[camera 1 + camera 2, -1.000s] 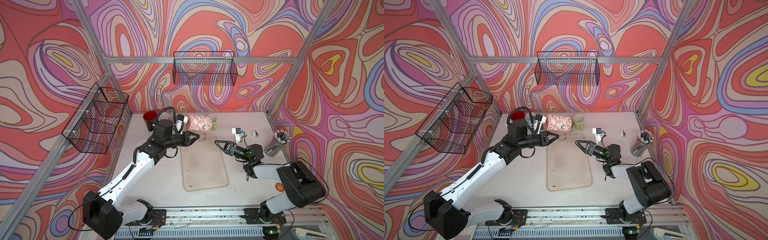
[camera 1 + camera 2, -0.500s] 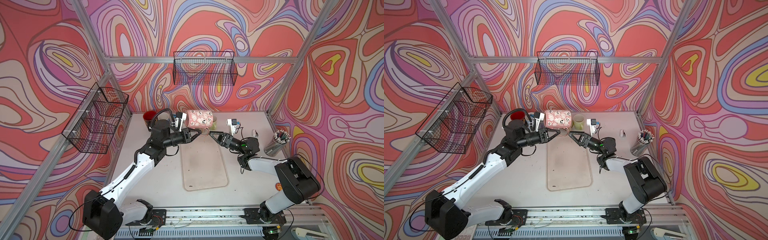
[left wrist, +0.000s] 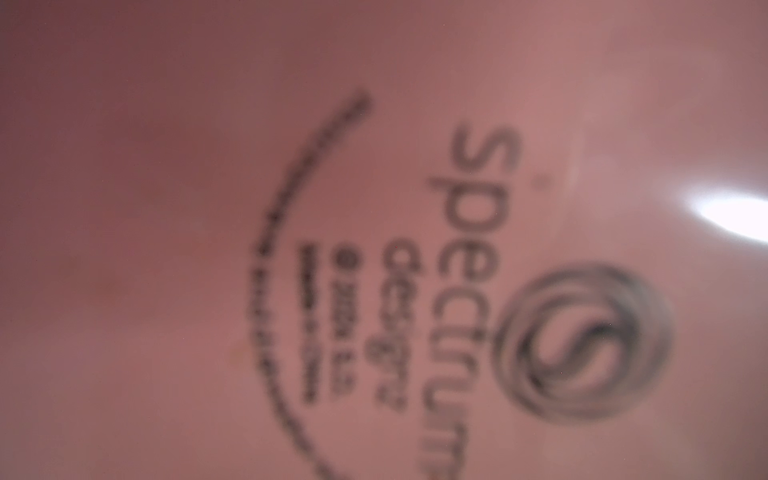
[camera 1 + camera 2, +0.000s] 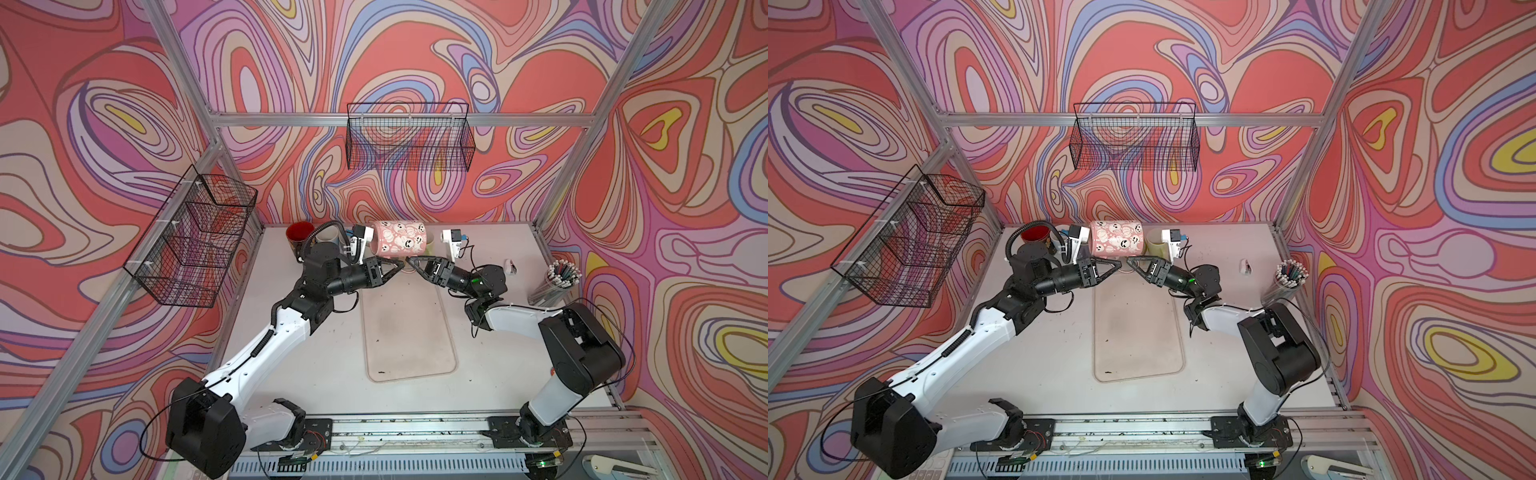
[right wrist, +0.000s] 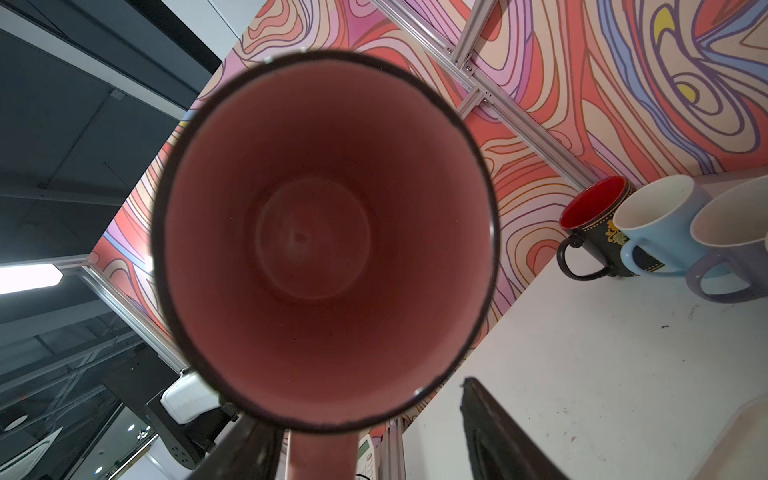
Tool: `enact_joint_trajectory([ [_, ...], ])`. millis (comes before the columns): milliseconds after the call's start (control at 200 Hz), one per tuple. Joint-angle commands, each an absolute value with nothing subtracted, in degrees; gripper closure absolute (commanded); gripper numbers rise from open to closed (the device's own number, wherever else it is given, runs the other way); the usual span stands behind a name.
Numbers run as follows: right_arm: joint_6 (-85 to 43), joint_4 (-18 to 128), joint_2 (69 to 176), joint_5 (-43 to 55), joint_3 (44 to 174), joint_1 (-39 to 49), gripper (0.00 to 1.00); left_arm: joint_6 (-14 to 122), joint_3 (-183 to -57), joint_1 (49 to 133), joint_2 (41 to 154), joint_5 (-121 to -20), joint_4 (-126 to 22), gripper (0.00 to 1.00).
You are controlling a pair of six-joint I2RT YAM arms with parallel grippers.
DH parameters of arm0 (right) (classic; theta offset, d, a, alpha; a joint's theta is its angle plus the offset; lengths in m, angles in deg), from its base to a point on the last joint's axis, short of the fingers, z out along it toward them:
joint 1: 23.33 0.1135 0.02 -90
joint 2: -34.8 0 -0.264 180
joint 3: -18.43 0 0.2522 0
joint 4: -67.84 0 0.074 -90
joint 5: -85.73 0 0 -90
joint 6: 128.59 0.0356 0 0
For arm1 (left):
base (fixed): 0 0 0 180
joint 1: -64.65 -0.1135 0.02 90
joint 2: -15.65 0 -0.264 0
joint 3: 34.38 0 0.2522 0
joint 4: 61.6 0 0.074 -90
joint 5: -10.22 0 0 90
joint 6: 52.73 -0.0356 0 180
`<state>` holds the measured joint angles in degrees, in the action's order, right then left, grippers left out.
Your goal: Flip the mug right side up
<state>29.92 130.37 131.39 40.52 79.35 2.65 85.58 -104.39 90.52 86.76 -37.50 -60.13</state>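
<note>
Left jaws were noted closed on the handle [image 5: 322, 457] of the mug [image 4: 399, 243], which was held on its side clear of the counter [image 4: 498, 332], mouth toward the right arm. Right jaws were seen apart astride the handle, gripping nothing. Turn was judged half done; uprighting and set-down outstanding.

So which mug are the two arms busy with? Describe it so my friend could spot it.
Look to the back of the table, below the wire basket on the rear wall. Other mugs stand upright there; this mug is the pink one with small white faces, held sideways in the air, clear of the tabletop.
</note>
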Motion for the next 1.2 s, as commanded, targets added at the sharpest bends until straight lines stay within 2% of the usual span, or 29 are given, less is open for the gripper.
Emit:
enact_joint_trajectory([
  [0, 30.93, 131.61, 132.79, 40.29, 81.42, 2.87, 0.32, 85.53, -104.68, 90.33, 85.78, -35.92, -70.70, 1.00],
  [441, 32.86, 131.97, 135.29, 40.03, 84.39, 3.21, 0.43, 87.41, -102.10, 90.38, 88.28, -35.31, -74.62, 1.00],
  [561, 33.47, 132.21, 135.73, 40.09, 84.66, 3.26, 0.51, 87.63, -101.44, 90.43, 88.79, -35.28, -75.18, 1.00],
  [671, 33.98, 132.31, 135.96, 40.11, 85.09, 3.21, 0.64, 87.70, -101.11, 90.40, 89.01, -35.30, -75.27, 1.00],
  [906, 36.29, 135.09, 139.53, 40.21, 86.07, 3.26, 1.00, 89.18, -99.44, 90.54, 90.09, -35.15, -77.41, 1.00],
  [1192, 36.14, 135.38, 140.27, 40.13, 85.63, 3.21, 1.00, 88.23, -97.76, 90.67, 89.03, -36.59, -77.01, 1.00],
])
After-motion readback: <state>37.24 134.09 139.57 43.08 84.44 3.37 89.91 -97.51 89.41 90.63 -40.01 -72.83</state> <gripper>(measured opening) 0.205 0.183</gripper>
